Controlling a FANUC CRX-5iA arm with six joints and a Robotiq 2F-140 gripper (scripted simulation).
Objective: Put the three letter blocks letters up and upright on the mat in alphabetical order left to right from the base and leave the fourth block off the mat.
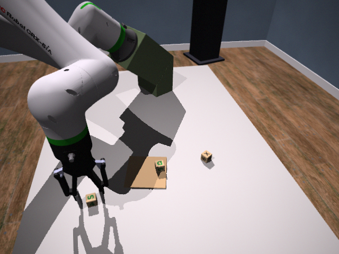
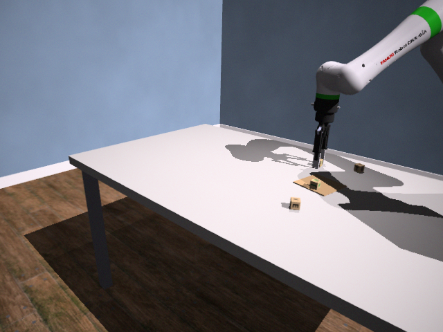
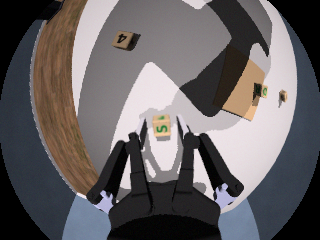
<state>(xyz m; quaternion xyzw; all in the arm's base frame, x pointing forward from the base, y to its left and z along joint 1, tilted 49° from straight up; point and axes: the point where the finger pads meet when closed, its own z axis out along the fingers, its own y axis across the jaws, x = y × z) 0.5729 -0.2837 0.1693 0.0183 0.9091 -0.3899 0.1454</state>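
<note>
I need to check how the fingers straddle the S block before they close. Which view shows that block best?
The wrist view: the S block sits unobstructed between the open gripper fingers, letter readable. The top view shows it smaller; in the exterior view the fingers mostly hide it.

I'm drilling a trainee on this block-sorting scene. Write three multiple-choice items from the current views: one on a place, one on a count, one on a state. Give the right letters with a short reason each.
1. Where does the D block sit?
A. on the tan mat
B. on the bare table beside the X block
C. on the floor

2. How many blocks lie off the mat?
A. one
B. two
C. three

3. How is the gripper placed?
A. shut on the X block
C. open, high above the mat
B. open, its fingers low on either side of the S block

Answers:
1 A: the top view shows D near the mat's corner.
2 C: S, the X block and the 4 block all rest on the white table.
3 B: the wrist view shows S between the parted fingers, with gaps.
</note>
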